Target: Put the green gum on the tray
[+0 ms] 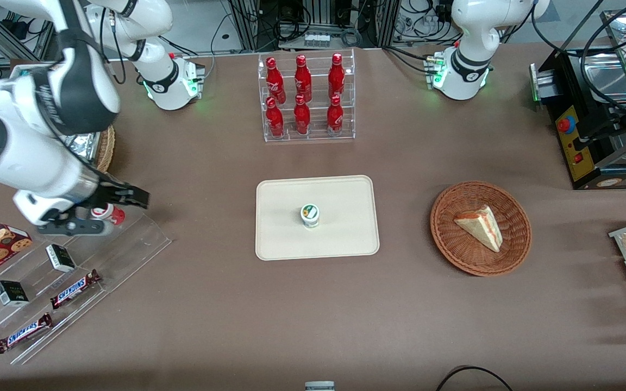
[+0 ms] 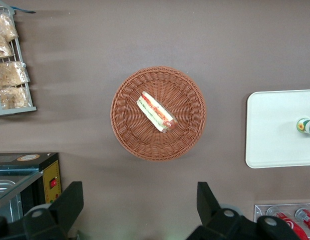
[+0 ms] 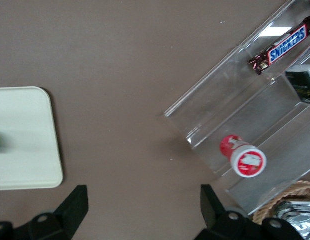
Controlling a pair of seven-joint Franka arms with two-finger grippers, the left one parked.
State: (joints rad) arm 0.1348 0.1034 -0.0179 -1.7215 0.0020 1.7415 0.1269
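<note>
With green gum [image 1: 310,215] upright on tray [image 1: 345,190], hand [image 1: 128,199] open above rack [image 1: 144,233].

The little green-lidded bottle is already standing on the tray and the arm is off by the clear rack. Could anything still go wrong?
Possibly. The green gum stands upright on the tray, so a bump could tip it. The gripper, open, hangs high above the clear rack beside the red-lidded bottle; dropping or swinging could knock that bottle or the rack.

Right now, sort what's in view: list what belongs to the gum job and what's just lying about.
Job:
green gum, upright on the tray
end effector, open, above the clear rack

Lying about:
red-lidded bottle
Snickers bars
cola bottles
basket with sandwich
</note>
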